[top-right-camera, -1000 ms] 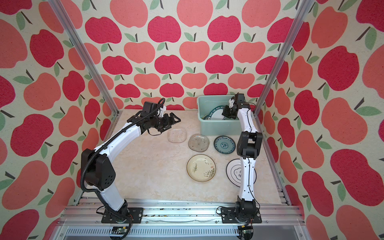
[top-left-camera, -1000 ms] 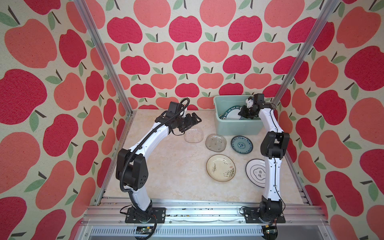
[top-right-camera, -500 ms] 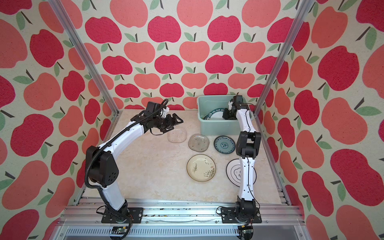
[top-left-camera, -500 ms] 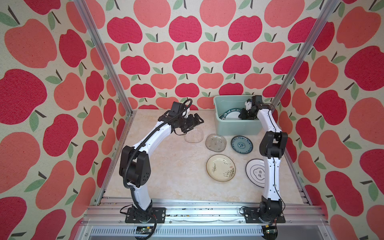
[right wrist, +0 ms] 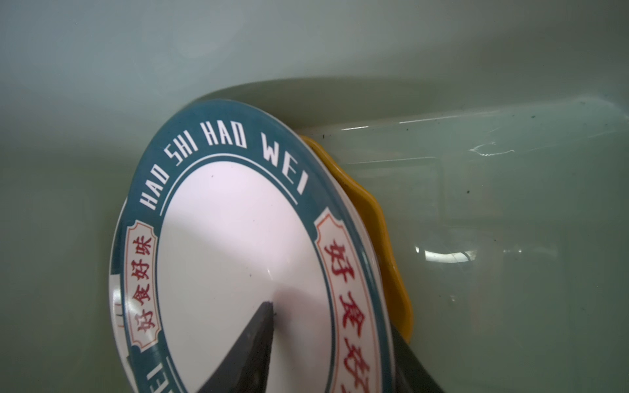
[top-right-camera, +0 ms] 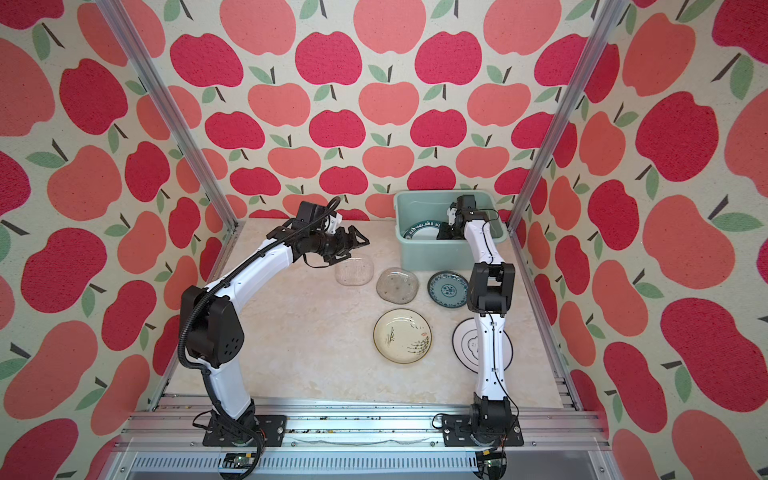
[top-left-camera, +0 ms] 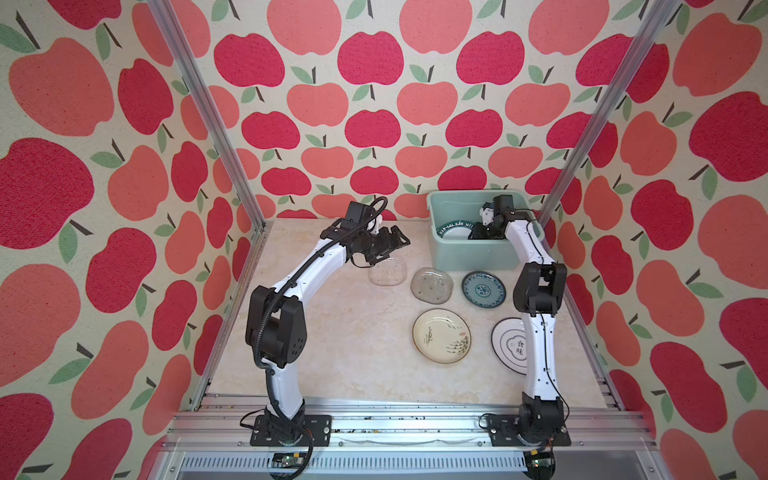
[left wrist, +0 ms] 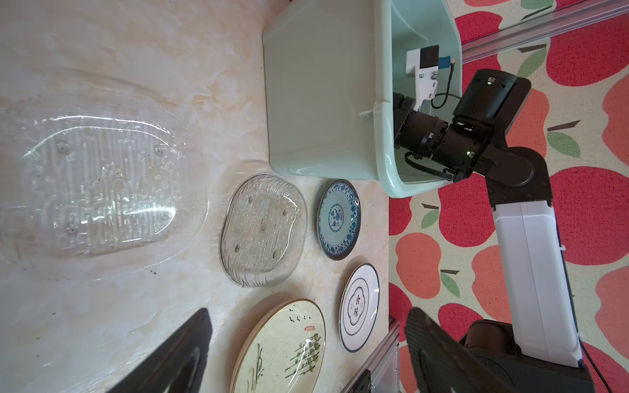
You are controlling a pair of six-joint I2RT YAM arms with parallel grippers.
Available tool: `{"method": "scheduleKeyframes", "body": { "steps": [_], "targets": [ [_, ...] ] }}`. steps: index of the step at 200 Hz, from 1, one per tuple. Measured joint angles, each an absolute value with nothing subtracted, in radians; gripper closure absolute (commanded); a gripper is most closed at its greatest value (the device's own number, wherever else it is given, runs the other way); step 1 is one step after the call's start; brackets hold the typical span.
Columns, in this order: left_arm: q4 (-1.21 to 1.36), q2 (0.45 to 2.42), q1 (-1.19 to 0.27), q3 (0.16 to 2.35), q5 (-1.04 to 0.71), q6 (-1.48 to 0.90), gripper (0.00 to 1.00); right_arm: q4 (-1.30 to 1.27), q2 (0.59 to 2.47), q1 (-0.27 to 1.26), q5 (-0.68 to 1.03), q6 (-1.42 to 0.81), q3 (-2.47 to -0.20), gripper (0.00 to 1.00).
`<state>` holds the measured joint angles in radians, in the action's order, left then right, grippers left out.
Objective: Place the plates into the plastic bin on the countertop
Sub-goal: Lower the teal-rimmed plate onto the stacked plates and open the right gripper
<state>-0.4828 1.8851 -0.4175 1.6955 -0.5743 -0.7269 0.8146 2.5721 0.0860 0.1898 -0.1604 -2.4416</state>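
The left arm (top-left-camera: 316, 266) arches forward, its left end effector (top-left-camera: 388, 249) spread wide and angled downward. The right arm (top-left-camera: 536, 345) rises steeply with its wrist bent over, its right end effector (top-left-camera: 478, 233) pointing down, jaws parted.

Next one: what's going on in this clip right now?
The right gripper is down inside the plastic bin, fingers straddling the rim of a lettered plate that sits over a yellow plate; whether it grips is unclear. The left gripper hovers open by a clear glass plate on the countertop. Also waiting there: a second glass plate, a teal plate, a cream plate and a white plate.
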Motion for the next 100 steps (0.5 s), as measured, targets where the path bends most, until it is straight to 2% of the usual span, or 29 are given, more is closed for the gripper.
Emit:
{"method": "scheduleKeyframes", "body": {
  "steps": [34, 96, 100],
  "targets": [
    [-0.484, 1.885, -0.418, 1.695, -0.575, -0.727, 0.08, 0.823, 2.572, 0.091, 0.189, -0.142, -2.442, 0.34],
    [-0.491, 1.882, -0.423, 1.695, -0.570, -0.726, 0.09, 0.843, 2.536, 0.093, 0.191, -0.118, -2.442, 0.18],
    [-0.491, 1.879, -0.424, 1.695, -0.566, -0.725, 0.09, 0.845, 2.529, 0.094, 0.190, -0.116, -2.442, 0.13]
  ]
}}
